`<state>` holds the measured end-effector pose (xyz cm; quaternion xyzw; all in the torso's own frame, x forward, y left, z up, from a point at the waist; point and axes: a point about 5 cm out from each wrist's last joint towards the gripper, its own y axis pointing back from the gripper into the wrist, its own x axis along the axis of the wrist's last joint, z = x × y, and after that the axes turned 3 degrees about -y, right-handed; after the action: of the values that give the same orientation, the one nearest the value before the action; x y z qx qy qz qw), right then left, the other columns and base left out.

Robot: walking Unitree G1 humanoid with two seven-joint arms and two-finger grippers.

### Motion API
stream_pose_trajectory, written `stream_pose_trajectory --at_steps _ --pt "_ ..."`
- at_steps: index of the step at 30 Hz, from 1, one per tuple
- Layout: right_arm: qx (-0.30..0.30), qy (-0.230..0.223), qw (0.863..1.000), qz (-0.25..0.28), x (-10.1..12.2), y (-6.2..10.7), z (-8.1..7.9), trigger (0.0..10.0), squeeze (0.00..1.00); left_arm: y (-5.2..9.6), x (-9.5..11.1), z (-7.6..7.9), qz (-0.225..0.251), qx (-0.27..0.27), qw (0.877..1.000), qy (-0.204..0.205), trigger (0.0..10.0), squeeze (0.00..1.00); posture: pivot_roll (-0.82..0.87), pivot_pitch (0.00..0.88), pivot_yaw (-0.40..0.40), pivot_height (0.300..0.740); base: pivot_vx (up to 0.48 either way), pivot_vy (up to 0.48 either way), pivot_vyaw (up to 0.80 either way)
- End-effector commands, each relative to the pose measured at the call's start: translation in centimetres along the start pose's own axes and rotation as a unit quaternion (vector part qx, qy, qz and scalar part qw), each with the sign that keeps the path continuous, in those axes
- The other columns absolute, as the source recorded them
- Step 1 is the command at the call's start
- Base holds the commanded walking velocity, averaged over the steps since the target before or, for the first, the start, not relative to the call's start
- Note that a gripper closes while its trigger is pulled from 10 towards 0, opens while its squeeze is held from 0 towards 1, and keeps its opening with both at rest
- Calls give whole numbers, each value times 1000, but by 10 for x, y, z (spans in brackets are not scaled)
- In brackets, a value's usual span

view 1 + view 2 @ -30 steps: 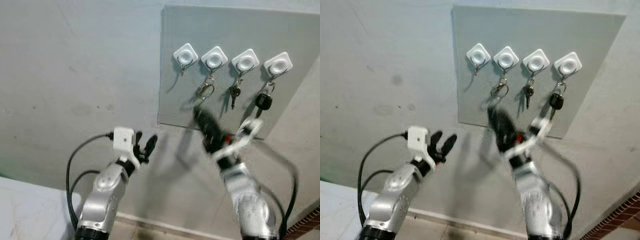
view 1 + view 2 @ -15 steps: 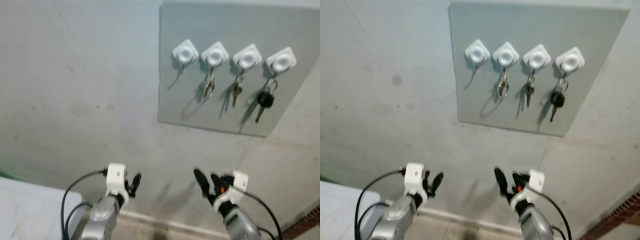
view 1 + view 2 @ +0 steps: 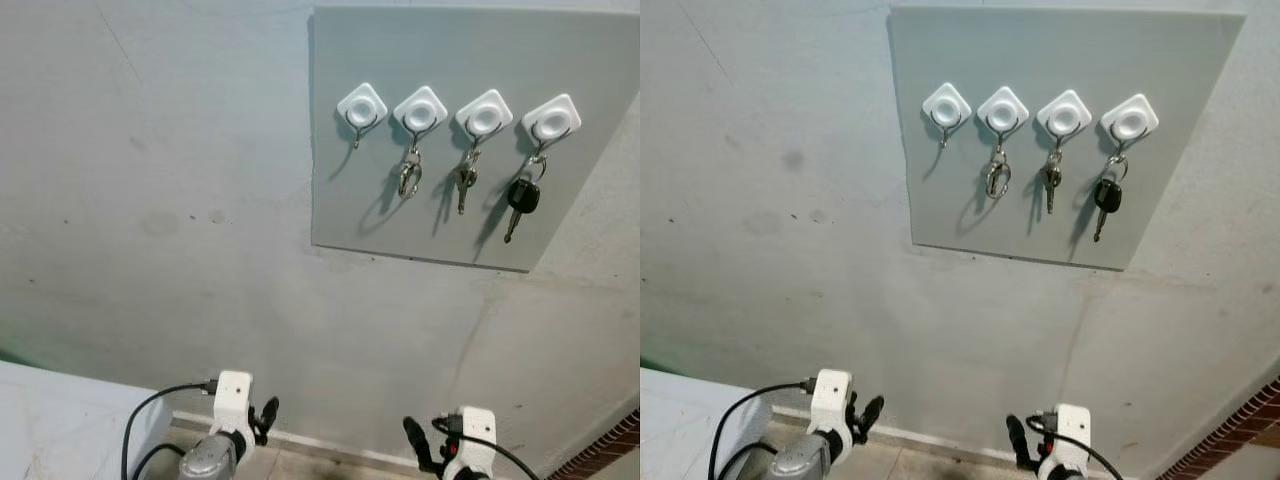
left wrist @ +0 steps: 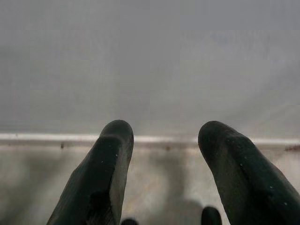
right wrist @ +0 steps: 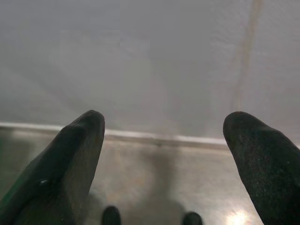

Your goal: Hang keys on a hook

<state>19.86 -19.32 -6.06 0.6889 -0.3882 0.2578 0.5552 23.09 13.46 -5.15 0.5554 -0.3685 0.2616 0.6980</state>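
Observation:
A grey board (image 3: 440,120) on the wall carries several white diamond hooks. The leftmost hook (image 3: 361,106) is bare. A silver key ring (image 3: 408,178) hangs from the second hook, a small key (image 3: 464,185) from the third, and a black-headed car key (image 3: 520,198) from the fourth. My left gripper (image 3: 262,418) is low at the frame's bottom edge, far below the board; in the left wrist view its fingers (image 4: 105,173) are spread with nothing between them. My right gripper (image 3: 418,447) is also low; its fingers (image 5: 70,159) stand wide apart and empty.
A white skirting strip (image 3: 340,448) runs along the foot of the grey wall. A pale surface (image 3: 60,420) lies at the lower left. Red brick (image 3: 615,448) shows at the lower right corner.
Both arms have dropped from just under the board to the bottom of the view. The silver key ring now hangs still on the second hook, free of my right gripper.

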Motion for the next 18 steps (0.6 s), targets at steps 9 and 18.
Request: stream_pose_trajectory --at_steps 9,18 --pt "-29 62 996 -64 -26 10 6 10000 0 9 -25 -10 -58 33 998 13 10000 0 84 0 56 740 0 0 0" --pt "-62 86 987 -123 -51 23 13 10000 0 11 -29 -14 -63 57 996 36 10000 0 97 0 50 740 0 0 0"
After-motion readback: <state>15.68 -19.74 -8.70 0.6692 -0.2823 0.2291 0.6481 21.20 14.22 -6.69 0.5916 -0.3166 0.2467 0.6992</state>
